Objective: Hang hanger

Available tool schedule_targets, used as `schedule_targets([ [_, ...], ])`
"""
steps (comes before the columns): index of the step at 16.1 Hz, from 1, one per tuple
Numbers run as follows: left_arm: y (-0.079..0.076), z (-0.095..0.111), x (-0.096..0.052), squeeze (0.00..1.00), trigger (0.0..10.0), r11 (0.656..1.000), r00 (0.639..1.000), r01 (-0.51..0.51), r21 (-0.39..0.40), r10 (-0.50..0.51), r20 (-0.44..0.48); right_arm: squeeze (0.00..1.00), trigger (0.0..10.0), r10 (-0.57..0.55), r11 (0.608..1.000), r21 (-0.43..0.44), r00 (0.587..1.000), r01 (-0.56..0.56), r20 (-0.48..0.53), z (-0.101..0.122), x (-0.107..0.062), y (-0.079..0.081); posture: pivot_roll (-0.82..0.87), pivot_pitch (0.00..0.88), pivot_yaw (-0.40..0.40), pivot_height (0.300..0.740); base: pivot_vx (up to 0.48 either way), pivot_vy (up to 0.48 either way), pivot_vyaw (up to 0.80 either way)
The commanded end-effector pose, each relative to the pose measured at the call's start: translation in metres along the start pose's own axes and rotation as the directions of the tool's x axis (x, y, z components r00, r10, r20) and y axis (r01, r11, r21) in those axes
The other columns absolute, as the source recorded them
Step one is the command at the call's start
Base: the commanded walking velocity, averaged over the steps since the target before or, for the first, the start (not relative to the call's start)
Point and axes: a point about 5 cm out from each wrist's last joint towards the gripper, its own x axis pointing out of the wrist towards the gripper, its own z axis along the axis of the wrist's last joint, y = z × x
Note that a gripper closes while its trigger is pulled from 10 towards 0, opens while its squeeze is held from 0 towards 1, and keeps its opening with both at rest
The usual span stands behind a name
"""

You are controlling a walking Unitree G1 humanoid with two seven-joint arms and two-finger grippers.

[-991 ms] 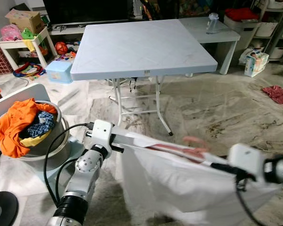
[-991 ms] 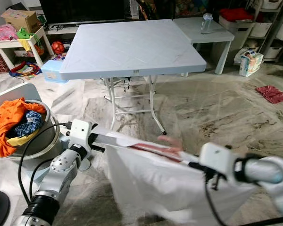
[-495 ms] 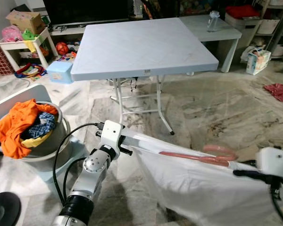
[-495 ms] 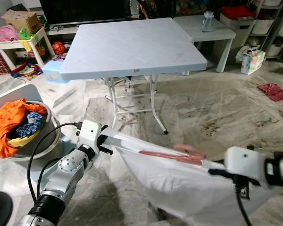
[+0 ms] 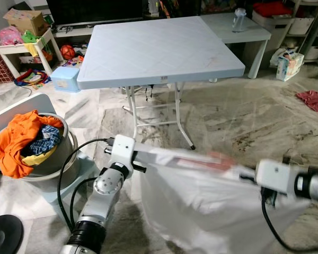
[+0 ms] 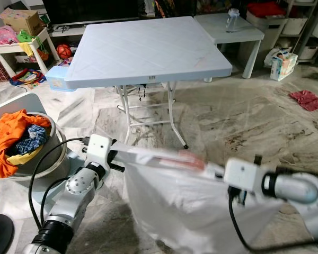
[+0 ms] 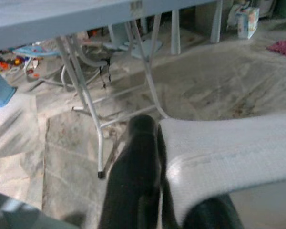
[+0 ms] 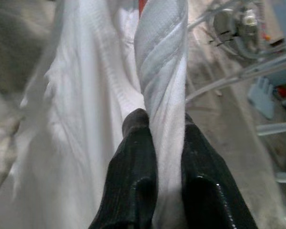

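Hanger (image 6: 188, 157), pinkish and blurred, lies along the top hem of the white garment (image 6: 191, 206) I hold stretched above the marble floor (image 5: 238, 121).

Beyond it stands the pale folding tabletop (image 5: 153, 47), its near edge facing me, and a basin of orange clothes (image 5: 26, 143) sits off its left corner. My left fingers (image 7: 138, 157) pinch one end of the hem, and my right fingers (image 8: 138, 167) pinch the twisted hem at the other end.
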Motion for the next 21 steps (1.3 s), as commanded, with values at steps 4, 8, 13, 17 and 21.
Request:
schedule_targets([
  [4, -0.018, 0.018, -0.001, 1.0, 10.0, 0.993, 0.99, 0.092, -0.076, -0.084, 0.109, 0.0, 10.0, -0.115, 0.992, 0.057, 0.992, 0.113, 0.042, 0.016, 0.017, -0.008, -0.03, 0.037, 0.039, 0.74, 0.0, 0.0, 0.0],
  [8, -0.04, 0.019, -0.003, 1.0, 10.0, 0.98, 0.974, 0.194, -0.047, -0.186, 0.128, 0.0, 10.0, -0.235, 0.955, 0.222, 0.96, 0.198, 0.15, 0.049, 0.03, -0.025, -0.03, 0.027, 0.037, 0.74, 0.0, 0.0, 0.0],
  [13, 0.005, 0.008, -0.001, 1.0, 10.0, 0.988, 0.994, -0.09, 0.126, 0.081, 0.074, 0.0, 10.0, -0.053, 0.974, 0.226, 0.966, -0.006, 0.253, 0.074, 0.0, -0.026, -0.04, 0.023, 0.028, 0.74, 0.0, 0.0, 0.0],
  [17, 0.03, 0.009, 0.0, 0.0, 10.0, 0.96, 0.975, -0.219, 0.172, 0.209, 0.077, 0.0, 10.0, 0.02, 0.975, 0.204, 0.953, -0.085, 0.301, 0.084, -0.017, -0.026, -0.04, 0.026, 0.033, 0.74, 0.0, 0.0, 0.0],
  [21, 0.027, 0.013, 0.0, 0.0, 0.0, 0.983, 0.982, -0.154, 0.105, 0.14, 0.124, 0.0, 10.0, 0.117, 0.963, 0.196, 0.946, -0.182, 0.303, 0.082, -0.027, -0.015, -0.04, 0.028, 0.034, 0.74, 0.0, 0.0, 0.0],
])
